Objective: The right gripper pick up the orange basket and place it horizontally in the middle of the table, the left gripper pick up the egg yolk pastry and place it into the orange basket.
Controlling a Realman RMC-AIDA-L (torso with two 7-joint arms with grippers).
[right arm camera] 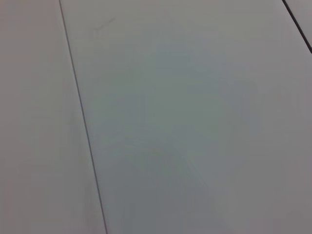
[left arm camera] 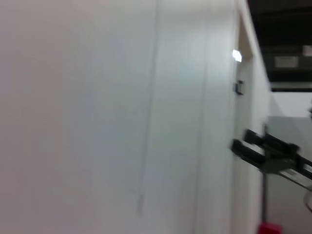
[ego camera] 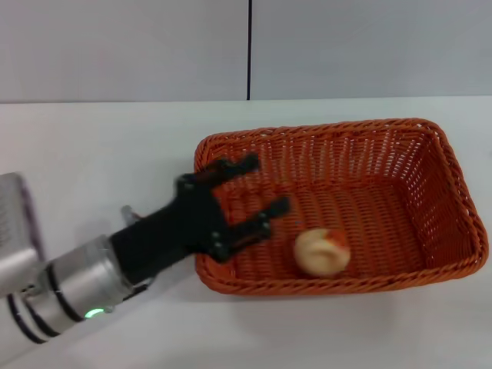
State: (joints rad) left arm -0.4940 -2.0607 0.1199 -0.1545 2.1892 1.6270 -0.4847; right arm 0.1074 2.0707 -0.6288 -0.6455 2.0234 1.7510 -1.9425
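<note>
Orange wicker fills my head view: the orange basket (ego camera: pixel 400 165) lies lengthwise on the white table (ego camera: pixel 100 146), braided rim all round, open-weave sides sloping in. Inside it, near the front wall, sits the egg yolk pastry (ego camera: pixel 322 251), a pale cream dome with an orange-red glazed patch on top. My left gripper (ego camera: pixel 265 186) hangs over the basket's left end, fingers spread wide, holding nothing, clear of the pastry. My right gripper is at the right edge of my left wrist view

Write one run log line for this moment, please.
left tool: open, over basket's left end | egg yolk pastry: inside orange basket | right tool: seen in left wrist view
</note>
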